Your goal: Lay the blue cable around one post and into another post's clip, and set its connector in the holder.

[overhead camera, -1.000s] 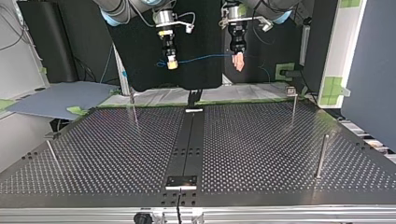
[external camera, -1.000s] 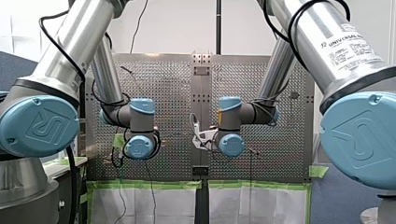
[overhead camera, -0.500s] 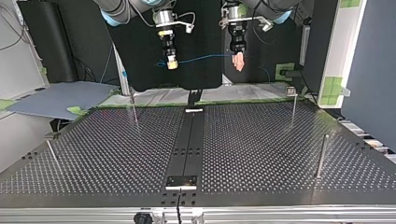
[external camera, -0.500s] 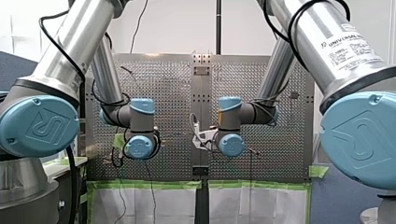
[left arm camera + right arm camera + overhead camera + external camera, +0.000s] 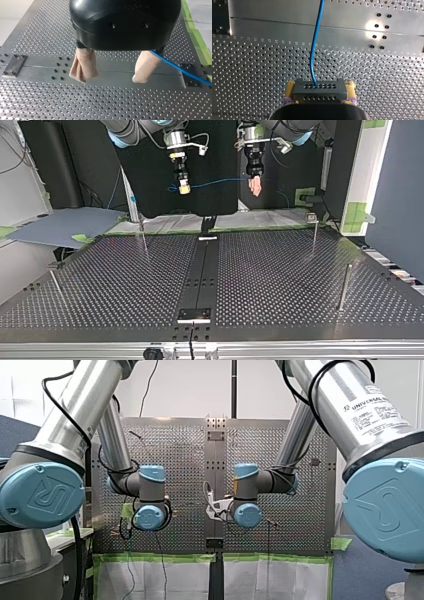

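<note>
While no post (image 5: 345, 287) is wrapped yet, the top view shows the blue cable (image 5: 215, 183) strung aloft over the counter's (image 5: 280, 285) arm-side edge. Left wrist view: my left jaws gape, cable beside one pad (image 5: 143, 66). Right wrist view: my right jaws clamp the connector (image 5: 320, 91).
</note>
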### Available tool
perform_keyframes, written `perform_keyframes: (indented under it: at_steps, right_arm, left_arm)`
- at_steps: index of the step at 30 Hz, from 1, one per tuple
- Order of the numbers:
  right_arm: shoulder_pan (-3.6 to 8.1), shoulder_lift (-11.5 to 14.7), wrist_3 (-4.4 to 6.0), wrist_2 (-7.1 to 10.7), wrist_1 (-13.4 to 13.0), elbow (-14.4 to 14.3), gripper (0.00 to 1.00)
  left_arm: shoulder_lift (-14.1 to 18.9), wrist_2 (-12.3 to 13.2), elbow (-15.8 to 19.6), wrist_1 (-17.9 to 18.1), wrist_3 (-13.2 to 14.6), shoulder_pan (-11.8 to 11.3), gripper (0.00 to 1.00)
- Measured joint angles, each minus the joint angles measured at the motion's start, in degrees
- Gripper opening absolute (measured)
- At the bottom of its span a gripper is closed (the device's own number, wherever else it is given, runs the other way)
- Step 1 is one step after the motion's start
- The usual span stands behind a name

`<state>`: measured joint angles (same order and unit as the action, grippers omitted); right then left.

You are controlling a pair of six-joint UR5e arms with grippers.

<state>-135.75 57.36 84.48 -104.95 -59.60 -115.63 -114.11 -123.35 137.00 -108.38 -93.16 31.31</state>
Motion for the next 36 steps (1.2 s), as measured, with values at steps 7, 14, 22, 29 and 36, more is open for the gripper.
perform_keyframes:
  at_steps: [7,14,22,29,36]
  right_arm:
    - [0.00,0.0,0.00,0.00,0.0,0.0,0.04]
    - [0.00,0.0,0.00,0.00,0.0,0.0,0.04]
    - [-0.25,0.0,0.03,0.03,-0.1,0.0,0.04]
    - [-0.26,0.0,0.00,0.00,-0.1,0.0,0.04]
    - [-0.26,0.0,0.00,0.00,-0.1,0.0,0.04]
  left_arm:
    - [0.0,0.0,0.0,0.0,0.0,0.0,1.00]
    - [0.0,0.0,0.0,0.0,0.0,0.0,1.00]
    - [-0.6,0.1,-0.3,-0.5,-0.2,-0.3,1.00]
    - [-0.9,0.1,-0.3,-0.8,-0.3,-0.4,1.00]
    - [-0.9,0.1,-0.4,-0.8,-0.3,-0.4,1.00]
